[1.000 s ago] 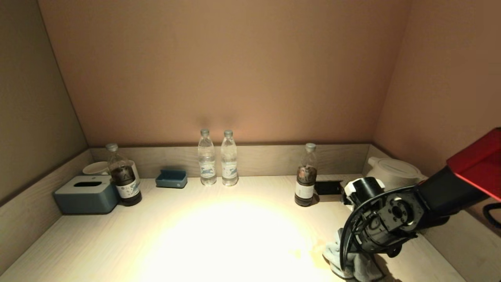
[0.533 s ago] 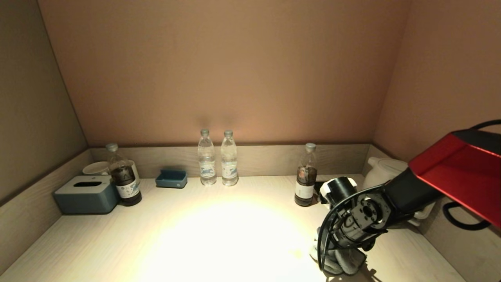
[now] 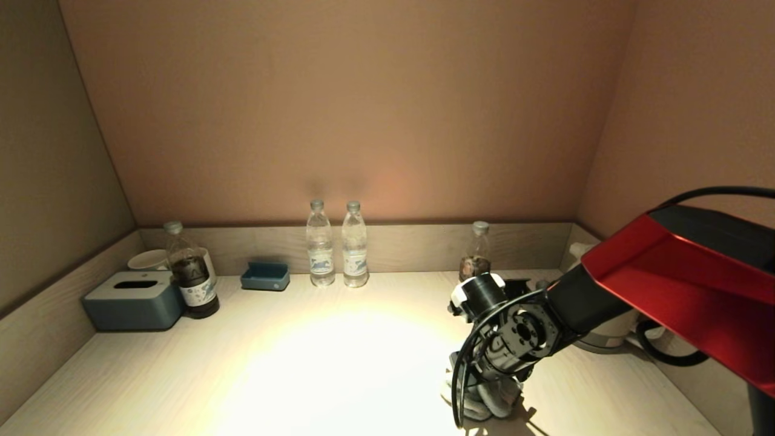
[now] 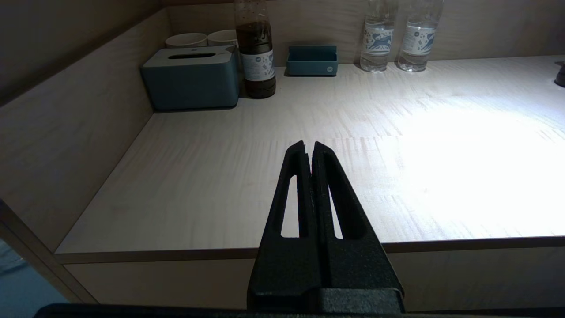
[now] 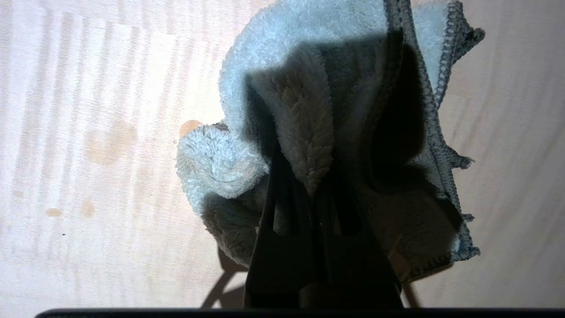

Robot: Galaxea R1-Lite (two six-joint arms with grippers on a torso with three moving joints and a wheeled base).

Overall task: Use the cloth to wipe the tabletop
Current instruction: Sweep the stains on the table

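This looks like a hotel guest room's refreshment nook, a desk alcove closed in by plain brown walls on three sides. The tabletop [image 3: 151,369] is pale wood grain with a low matching rim, lit by one warm pool of light. Taking the two water bottles [image 3: 336,245] at the back rim as landmark: left of them sit a small blue tray [image 3: 265,276], a blue tissue box [image 3: 133,300], white cups [image 3: 148,259] and a dark drink bottle [image 3: 191,272]; right of them stand another dark bottle [image 3: 478,251] and a white electric kettle [image 3: 605,330].
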